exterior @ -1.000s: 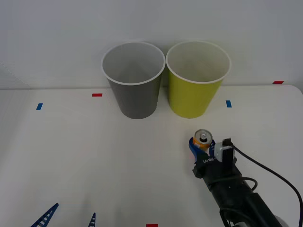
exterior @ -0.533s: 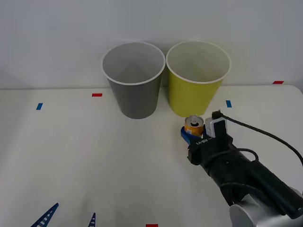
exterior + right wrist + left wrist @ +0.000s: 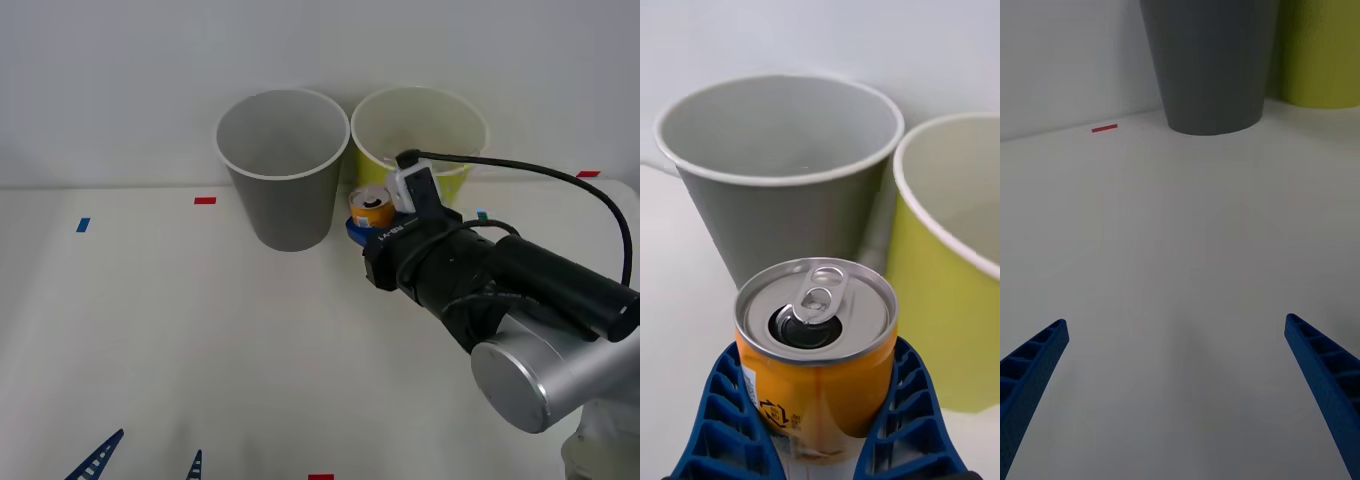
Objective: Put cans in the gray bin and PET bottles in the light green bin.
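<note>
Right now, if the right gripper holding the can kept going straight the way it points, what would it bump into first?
Probably the gray bin. The right gripper, shut on the can, points at the gray bin's wall, with the green bin just beside that line. Depth is hard to judge.

Right gripper point(image 3: 362, 222) clamped, raised

We can make out no readable words or numbers. The can point(image 3: 817, 352) carries a small black recycling-type mark, its print too small for us to read.
</note>
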Available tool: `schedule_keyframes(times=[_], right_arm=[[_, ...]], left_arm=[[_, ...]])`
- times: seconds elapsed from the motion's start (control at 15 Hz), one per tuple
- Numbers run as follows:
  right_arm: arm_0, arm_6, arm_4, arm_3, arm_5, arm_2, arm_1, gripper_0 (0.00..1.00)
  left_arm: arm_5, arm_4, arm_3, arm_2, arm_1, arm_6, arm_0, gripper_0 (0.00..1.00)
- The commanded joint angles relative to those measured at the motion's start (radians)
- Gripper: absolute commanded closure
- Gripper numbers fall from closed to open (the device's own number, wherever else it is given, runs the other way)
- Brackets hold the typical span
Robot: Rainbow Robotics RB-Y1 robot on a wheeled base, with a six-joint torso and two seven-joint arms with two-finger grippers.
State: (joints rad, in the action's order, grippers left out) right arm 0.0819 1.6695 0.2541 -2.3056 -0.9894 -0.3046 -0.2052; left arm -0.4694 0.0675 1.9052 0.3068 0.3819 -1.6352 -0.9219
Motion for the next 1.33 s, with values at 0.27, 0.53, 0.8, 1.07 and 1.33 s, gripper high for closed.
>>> schedule_keyframes(times=[0.27,0.53,0.8,1.07,1.33], right_arm=[[0.179,-0.024,0.139,-0.032,-0.218,0.078,0.032,0.90],[0.329,-0.048,0.142,-0.005,-0.276,0.093,0.050,0.93],[0.492,-0.073,0.162,0.124,-0.256,0.121,0.070,0.95],[0.558,-0.083,0.266,0.273,-0.063,0.145,0.069,0.96],[0.605,-0.065,0.274,0.396,0.064,0.133,0.069,0.97]], left_arm=[[0.000,0.000,0.000,0.000,0.000,0.000,0.000,0.00],[0.000,0.000,0.000,0.000,0.000,0.000,0.000,0.00],[0.000,0.000,0.000,0.000,0.000,0.000,0.000,0.00],[0.000,0.000,0.000,0.000,0.000,0.000,0.000,0.00],[0.000,0.000,0.000,0.000,0.000,0.000,0.000,0.00]])
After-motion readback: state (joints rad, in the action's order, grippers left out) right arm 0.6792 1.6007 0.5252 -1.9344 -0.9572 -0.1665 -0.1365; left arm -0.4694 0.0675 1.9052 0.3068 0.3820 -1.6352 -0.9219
